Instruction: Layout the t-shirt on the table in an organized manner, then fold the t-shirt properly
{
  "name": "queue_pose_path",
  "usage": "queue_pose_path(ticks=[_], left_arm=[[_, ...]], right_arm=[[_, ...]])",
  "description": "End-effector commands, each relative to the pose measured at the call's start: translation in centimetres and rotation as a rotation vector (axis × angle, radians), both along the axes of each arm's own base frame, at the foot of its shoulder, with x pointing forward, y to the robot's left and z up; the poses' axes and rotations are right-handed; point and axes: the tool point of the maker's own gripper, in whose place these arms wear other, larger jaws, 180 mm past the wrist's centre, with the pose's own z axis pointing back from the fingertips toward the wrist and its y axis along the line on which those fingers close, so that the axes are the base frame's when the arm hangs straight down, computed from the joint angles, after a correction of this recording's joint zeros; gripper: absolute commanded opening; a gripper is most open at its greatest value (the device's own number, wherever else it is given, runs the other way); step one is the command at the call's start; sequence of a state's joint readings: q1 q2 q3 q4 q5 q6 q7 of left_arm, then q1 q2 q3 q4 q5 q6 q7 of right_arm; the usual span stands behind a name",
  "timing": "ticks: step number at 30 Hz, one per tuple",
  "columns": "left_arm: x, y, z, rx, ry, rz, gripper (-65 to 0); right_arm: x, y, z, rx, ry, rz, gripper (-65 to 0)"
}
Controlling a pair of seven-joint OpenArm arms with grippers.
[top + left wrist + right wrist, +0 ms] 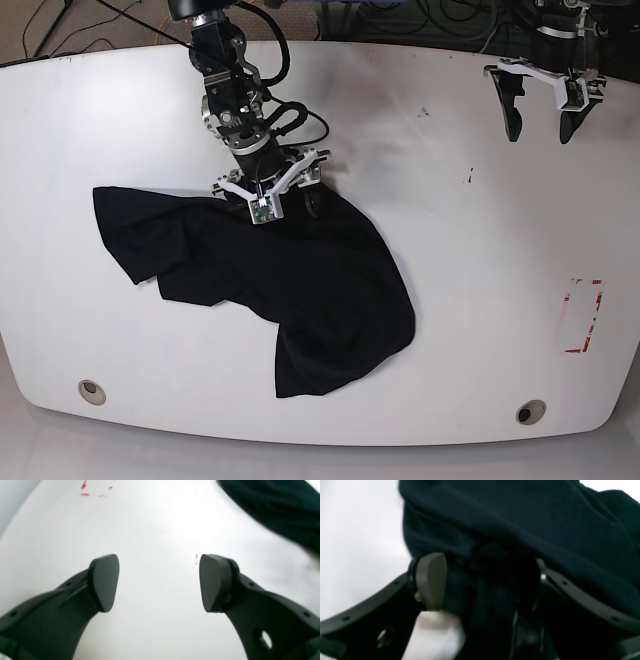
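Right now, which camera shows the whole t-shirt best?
The base view: the t-shirt lies crumpled on the table, with most of its outline visible. The right wrist view shows only blurred black cloth between the right hand's fingers. The left wrist view catches just a corner of it beyond the open left hand.

Bright, even overhead light; soft wrist views.
Glare whitens the bench (160,530); the t-shirt (520,525) blurs dark, and the base view bows at its edges.

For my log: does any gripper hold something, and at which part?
The left gripper is open, empty. The right gripper straddles the t-shirt at its upper edge; it holds nothing.
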State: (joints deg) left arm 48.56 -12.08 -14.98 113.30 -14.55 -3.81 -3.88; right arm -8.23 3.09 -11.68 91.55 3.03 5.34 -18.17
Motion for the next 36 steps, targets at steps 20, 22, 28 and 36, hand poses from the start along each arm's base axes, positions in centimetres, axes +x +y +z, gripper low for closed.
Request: queue_pose_path(ticks=[20, 22, 28, 36], left_arm=[[0.4, -1.6, 0.5, 0.026, -0.025, -0.057, -17.9], [0.7, -1.6, 0.5, 0.026, -0.031, -0.056, -17.9], [1.0, -1.6, 0.7, 0.025, -0.041, -0.057, -17.9], [2.2, -1.5, 0.3, 0.023, -0.010, -0.046, -17.9]], right_arm=[[2.9, -1.7, 0.7, -0.007, -0.045, -0.039, -57.1], [2.8, -1.7, 0.6, -0.007, -0.042, -0.039, -61.8], [1.9, -1.7, 0.0, -0.005, -0.025, -0.040, -65.0], [0.5, -1.5, 2.5, 0.014, -0.080, -0.042, -65.0]])
